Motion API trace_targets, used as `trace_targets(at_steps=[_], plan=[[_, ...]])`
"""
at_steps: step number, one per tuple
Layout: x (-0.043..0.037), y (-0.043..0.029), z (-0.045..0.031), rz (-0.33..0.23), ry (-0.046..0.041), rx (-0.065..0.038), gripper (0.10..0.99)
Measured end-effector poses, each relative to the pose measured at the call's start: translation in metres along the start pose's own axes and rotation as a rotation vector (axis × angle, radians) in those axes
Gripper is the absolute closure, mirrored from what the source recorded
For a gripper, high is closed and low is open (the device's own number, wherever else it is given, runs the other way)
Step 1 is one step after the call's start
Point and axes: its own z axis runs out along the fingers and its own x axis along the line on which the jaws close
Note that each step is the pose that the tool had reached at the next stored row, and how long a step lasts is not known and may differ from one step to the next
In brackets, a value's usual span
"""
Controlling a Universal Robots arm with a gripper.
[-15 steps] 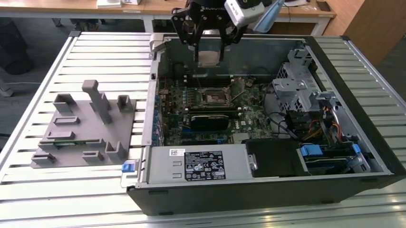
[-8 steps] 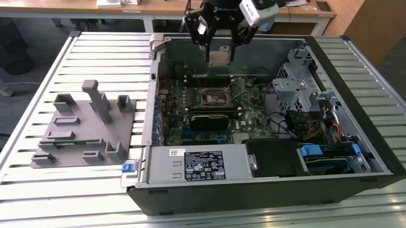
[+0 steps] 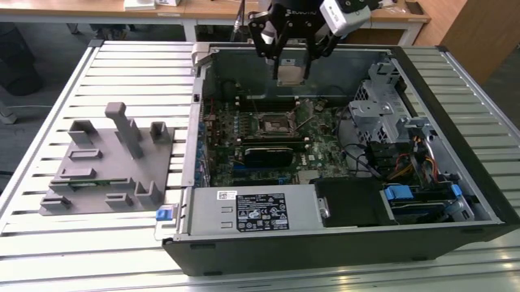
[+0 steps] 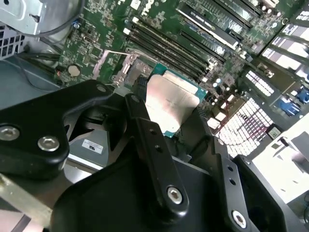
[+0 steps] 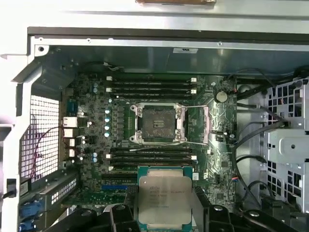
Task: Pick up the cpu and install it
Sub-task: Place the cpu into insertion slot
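The cpu [image 3: 291, 74] hangs in the air above the open computer case [image 3: 455, 152], clamped on two opposite edges by the gripper [image 3: 291, 62], whose black fingers [image 4: 145, 126] are closed against it. In both wrist views its silvery metal top faces the camera, framed by a thin green border [image 5: 165, 200] [image 4: 171, 102]. It touches nothing but the fingers and sits well clear of the motherboard [image 3: 321, 149] below it. In the first wrist view the socket [image 5: 157, 123] lies apart from the chip, with a bank of dark memory slots [image 5: 149, 157] between them; the socket's metal frame stands open, with its hinged plate [image 5: 205, 126] swung to one side. A second bank of slots [image 5: 149, 84] runs along the socket's other side. Inside the case, a labelled power supply [image 3: 252, 210] fills the near edge, and a grey metal drive cage [image 3: 382, 109] stands against the wall on the exterior view's right. The case rests on a slatted metal tabletop [image 3: 138, 67], taking up its half on the exterior view's right. Toward the tabletop's edge on the exterior view's left sits a grey plastic fixture [image 3: 106, 164] with upright posts, just beside the case.
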Motion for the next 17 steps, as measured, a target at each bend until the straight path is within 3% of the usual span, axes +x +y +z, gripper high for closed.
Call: trace_targets(at_steps=[3,17], plan=[[-0.0002,0.0000,0.0002,0.021,-0.0008,0.001,0.553],[-0.0001,0.0004,0.0020,0.244,-0.0079,0.005,0.553]])
